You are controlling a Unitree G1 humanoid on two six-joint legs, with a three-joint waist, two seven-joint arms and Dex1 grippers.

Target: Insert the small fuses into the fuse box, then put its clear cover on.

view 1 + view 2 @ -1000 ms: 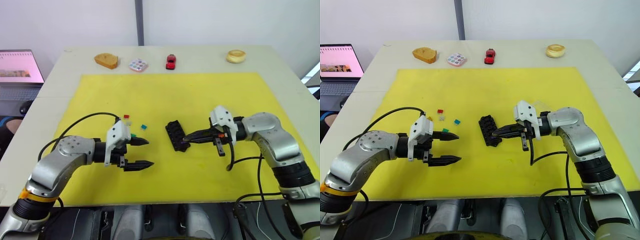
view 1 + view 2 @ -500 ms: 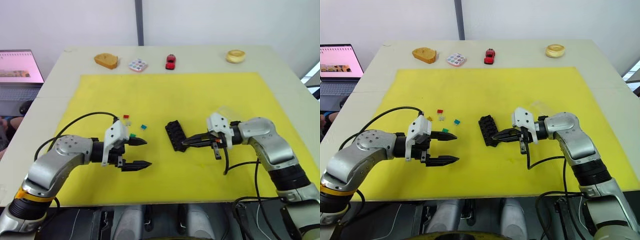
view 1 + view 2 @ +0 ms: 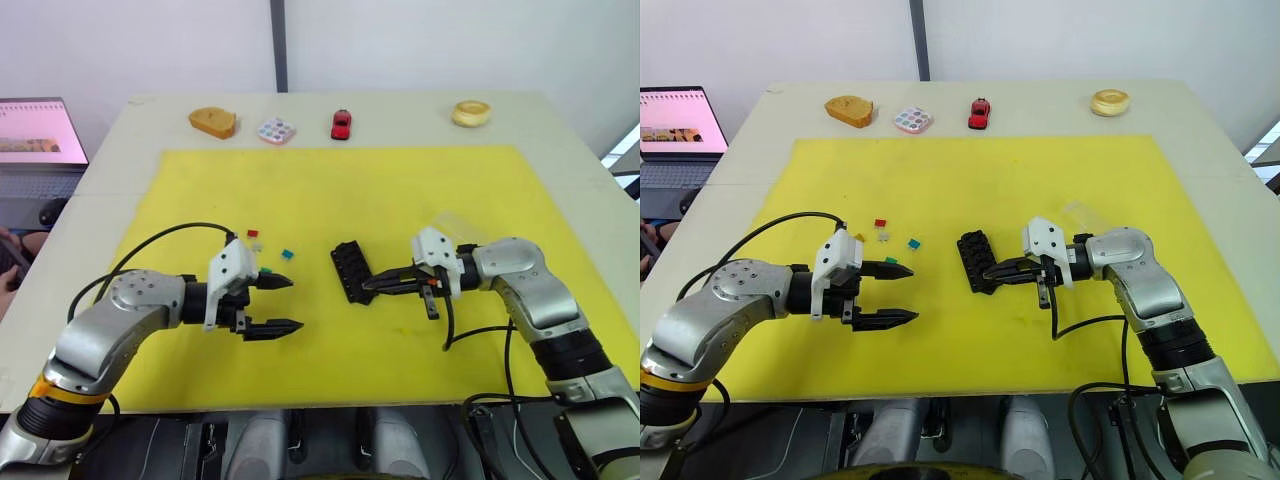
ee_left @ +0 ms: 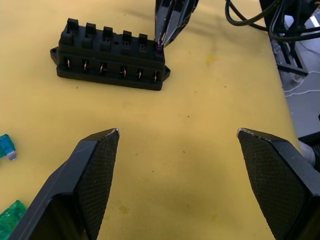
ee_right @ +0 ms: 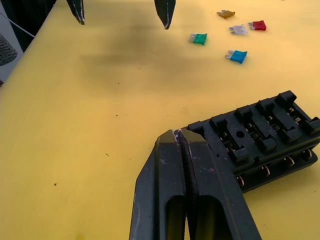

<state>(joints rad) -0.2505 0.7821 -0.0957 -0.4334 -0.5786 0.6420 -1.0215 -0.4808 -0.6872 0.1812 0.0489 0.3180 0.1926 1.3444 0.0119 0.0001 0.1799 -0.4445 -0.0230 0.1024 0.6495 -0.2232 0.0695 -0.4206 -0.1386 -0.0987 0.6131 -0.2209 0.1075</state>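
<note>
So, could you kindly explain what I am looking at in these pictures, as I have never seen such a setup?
This is a humanoid robot with two arms, each ending in two black fingers. Two pictures come from a stereo camera on its head, looking down over a table with a yellow mat. The other two come from cameras on its wrists, looking along the fingers.

On the mat lies the black fuse box, with small coloured fuses loose to its left. The right gripper is shut, with its tip at the end of the box; I cannot see a fuse in it. The left gripper is open and empty near the fuses. The clear cover lies behind the right arm.
</note>
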